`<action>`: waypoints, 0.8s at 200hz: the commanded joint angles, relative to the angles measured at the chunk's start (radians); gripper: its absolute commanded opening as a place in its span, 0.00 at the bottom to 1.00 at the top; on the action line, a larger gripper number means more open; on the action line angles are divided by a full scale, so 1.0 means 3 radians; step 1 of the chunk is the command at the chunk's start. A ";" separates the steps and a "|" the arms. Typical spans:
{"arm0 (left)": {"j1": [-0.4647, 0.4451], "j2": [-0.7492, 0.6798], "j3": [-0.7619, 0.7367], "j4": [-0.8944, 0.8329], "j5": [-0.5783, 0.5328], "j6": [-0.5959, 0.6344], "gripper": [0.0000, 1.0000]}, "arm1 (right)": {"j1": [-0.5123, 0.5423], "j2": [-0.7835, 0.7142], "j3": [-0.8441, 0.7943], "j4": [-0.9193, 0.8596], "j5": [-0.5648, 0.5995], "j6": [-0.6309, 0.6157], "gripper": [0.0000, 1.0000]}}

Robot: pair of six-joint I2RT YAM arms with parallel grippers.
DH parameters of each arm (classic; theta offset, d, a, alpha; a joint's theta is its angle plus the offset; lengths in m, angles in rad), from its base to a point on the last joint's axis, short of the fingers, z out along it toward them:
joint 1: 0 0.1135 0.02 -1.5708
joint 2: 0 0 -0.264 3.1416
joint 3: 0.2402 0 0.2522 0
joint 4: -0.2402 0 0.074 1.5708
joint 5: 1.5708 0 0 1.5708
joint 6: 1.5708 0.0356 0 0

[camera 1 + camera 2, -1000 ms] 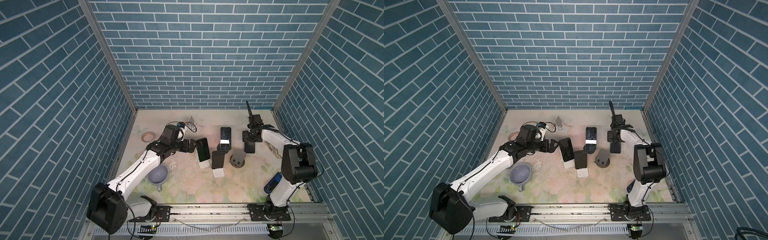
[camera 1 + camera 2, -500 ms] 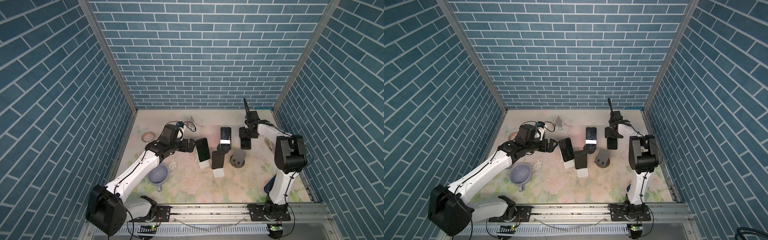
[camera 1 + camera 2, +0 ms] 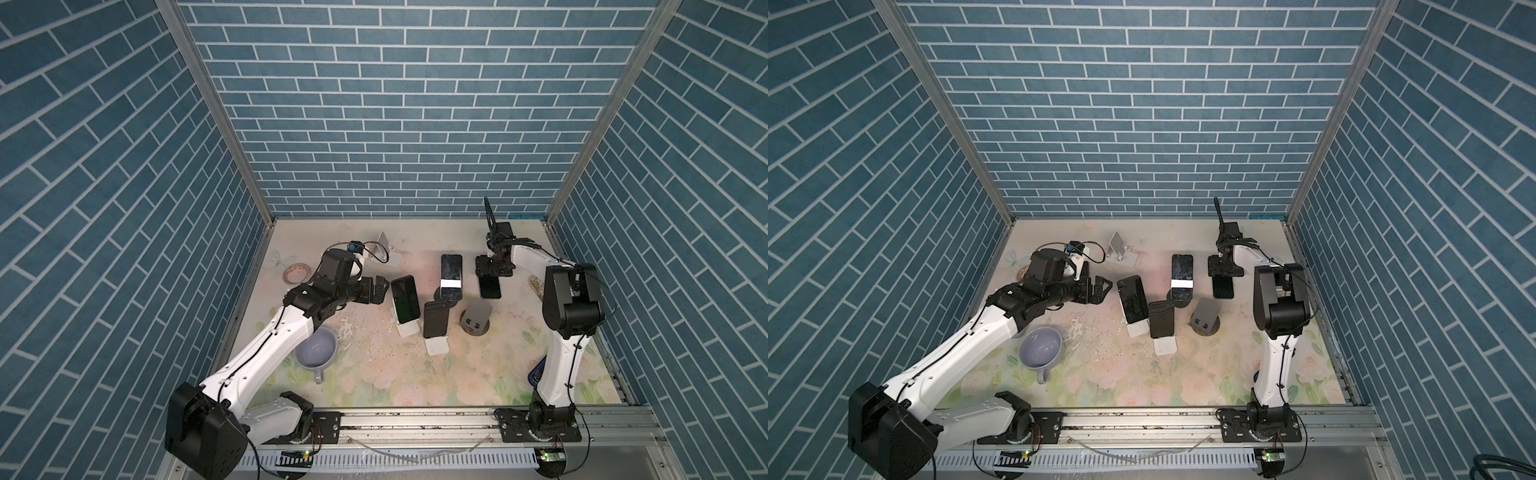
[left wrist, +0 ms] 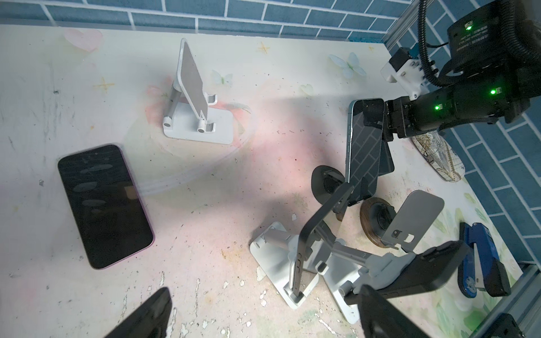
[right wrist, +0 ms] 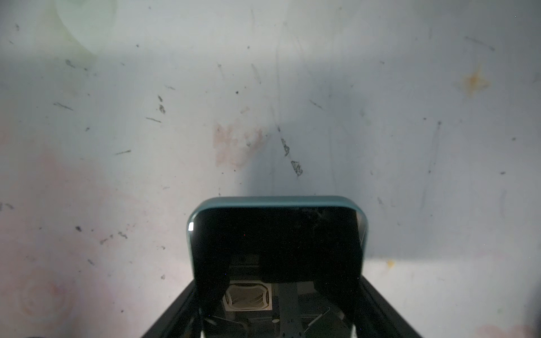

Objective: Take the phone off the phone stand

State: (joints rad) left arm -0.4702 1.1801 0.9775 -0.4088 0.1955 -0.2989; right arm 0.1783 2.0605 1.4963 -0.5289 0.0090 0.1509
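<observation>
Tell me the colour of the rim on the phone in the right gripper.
Teal rim on the phone, clearest in the right wrist view.

White arm links (image 3: pixel 270 345), black joints (image 3: pixel 571 299), black left hand (image 3: pixel 380 289), thin cables (image 3: pixel 575 355), green LEDs (image 4: pixel 493 91).

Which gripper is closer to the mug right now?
Left. The open left gripper sits behind the mug and to its right. The right gripper, shut on a phone, is much farther off, toward the back right.

Teal-rimmed black phone (image 5: pixel 276 234): near end cut off at right wrist view's edge. Right gripper (image 5: pixel 278 284) fingers (image 5: pixel 175 319) mostly hidden behind it.
</observation>
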 commanded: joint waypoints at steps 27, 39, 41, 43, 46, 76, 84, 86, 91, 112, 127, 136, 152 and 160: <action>-0.0005 -0.0065 -0.0012 -0.0056 -0.0058 0.0004 1.00 | -0.0006 0.0178 0.0263 -0.0197 -0.0040 -0.0106 0.53; -0.0008 -0.0076 -0.0016 -0.0054 -0.0059 -0.0001 1.00 | -0.0006 0.0221 0.0309 -0.0253 -0.0044 -0.0119 0.53; -0.0005 -0.0076 -0.0016 -0.0054 -0.0059 -0.0003 1.00 | -0.0004 0.0227 0.0315 -0.0262 -0.0044 -0.0118 0.53; -0.0007 -0.0077 -0.0017 -0.0054 -0.0061 -0.0001 1.00 | -0.0006 0.0228 0.0322 -0.0270 -0.0041 -0.0122 0.53; -0.0008 -0.0081 -0.0017 -0.0054 -0.0065 -0.0001 1.00 | -0.0006 0.0238 0.0330 -0.0279 -0.0045 -0.0124 0.53; -0.0004 -0.0084 -0.0019 -0.0064 -0.0086 -0.0001 1.00 | -0.0006 0.0290 0.0399 -0.0343 -0.0040 -0.0131 0.54; -0.0008 -0.0088 -0.0022 -0.0064 -0.0086 -0.0001 1.00 | -0.0006 0.0298 0.0407 -0.0353 -0.0043 -0.0135 0.54; -0.0008 -0.0088 -0.0022 -0.0064 -0.0083 -0.0001 1.00 | -0.0006 0.0300 0.0412 -0.0358 -0.0042 -0.0135 0.54; -0.0004 -0.0086 -0.0022 -0.0064 -0.0080 -0.0001 1.00 | -0.0004 0.0304 0.0417 -0.0359 -0.0044 -0.0139 0.55; -0.0007 -0.0080 -0.0017 -0.0069 -0.0079 -0.0010 1.00 | -0.0006 0.0311 0.0424 -0.0363 -0.0050 -0.0132 0.56; -0.0005 -0.0089 -0.0020 -0.0069 -0.0089 -0.0009 1.00 | -0.0006 0.0313 0.0425 -0.0356 -0.0050 -0.0122 0.59; -0.0003 -0.0092 -0.0022 -0.0069 -0.0086 -0.0010 1.00 | -0.0006 0.0306 0.0432 -0.0363 -0.0060 -0.0113 0.61; -0.0008 -0.0088 -0.0022 -0.0064 -0.0088 -0.0007 1.00 | -0.0006 0.0288 0.0435 -0.0364 -0.0069 -0.0099 0.67; -0.0007 -0.0086 -0.0022 -0.0064 -0.0084 -0.0003 1.00 | -0.0005 0.0267 0.0433 -0.0366 -0.0080 -0.0085 0.71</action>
State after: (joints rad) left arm -0.4702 1.1725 0.9771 -0.4141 0.1764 -0.2996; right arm 0.1783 2.1338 1.5810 -0.6163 0.0032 0.1478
